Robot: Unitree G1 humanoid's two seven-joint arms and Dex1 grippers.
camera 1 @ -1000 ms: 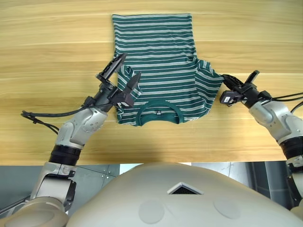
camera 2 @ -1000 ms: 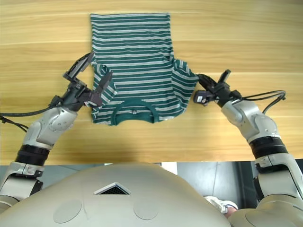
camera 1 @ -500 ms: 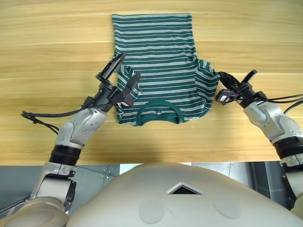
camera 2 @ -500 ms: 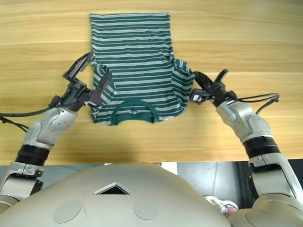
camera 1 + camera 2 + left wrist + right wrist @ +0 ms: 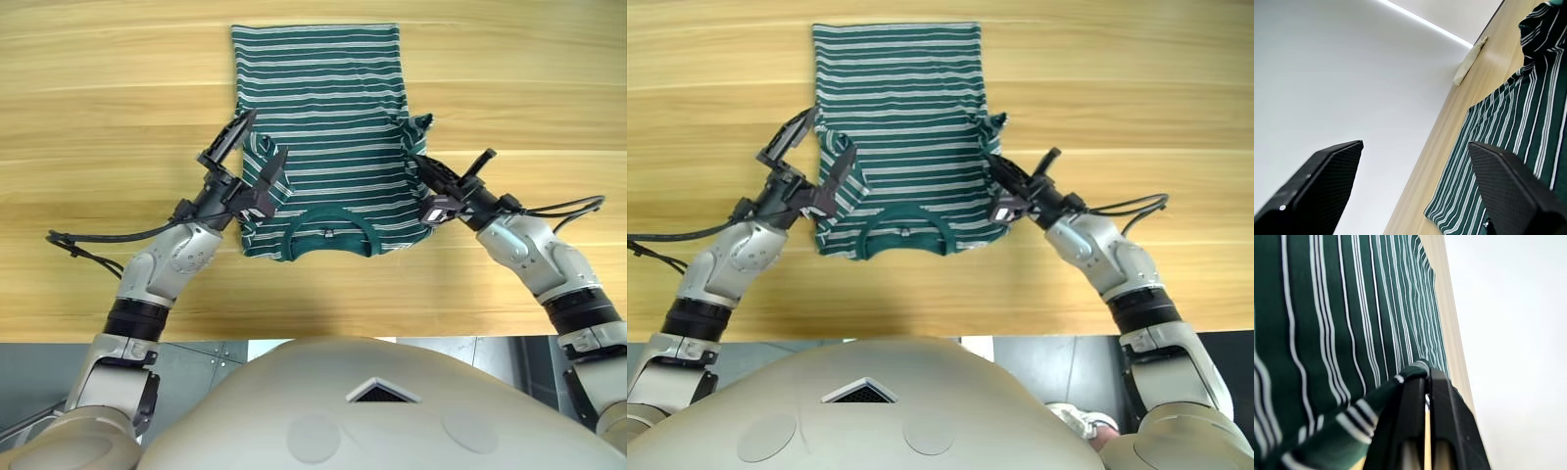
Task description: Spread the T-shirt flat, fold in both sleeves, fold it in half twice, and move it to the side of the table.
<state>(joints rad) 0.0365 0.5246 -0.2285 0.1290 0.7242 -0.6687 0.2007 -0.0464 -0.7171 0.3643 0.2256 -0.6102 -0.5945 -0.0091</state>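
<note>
A green T-shirt (image 5: 318, 108) with white stripes lies flat on the wooden table (image 5: 98, 117), its collar (image 5: 327, 227) toward me. Its left sleeve is folded in over the body. My left gripper (image 5: 269, 134) stands open just above the shirt's left edge with nothing between its fingers (image 5: 1317, 186). My right gripper (image 5: 419, 164) is shut on the right sleeve (image 5: 421, 125), lifted a little over the shirt's right edge. In the right wrist view the shut fingers (image 5: 1415, 396) pinch a fold of striped cloth (image 5: 1347, 426).
The table's front edge (image 5: 294, 333) runs close below the collar. Bare wood lies to both sides of the shirt and beyond it. Black cables (image 5: 88, 245) trail from both wrists. A pale object (image 5: 1469, 61) lies at the table's far edge.
My right gripper has moved left, carrying the right sleeve in from beside the shirt onto its right edge. The left arm has stayed still.
</note>
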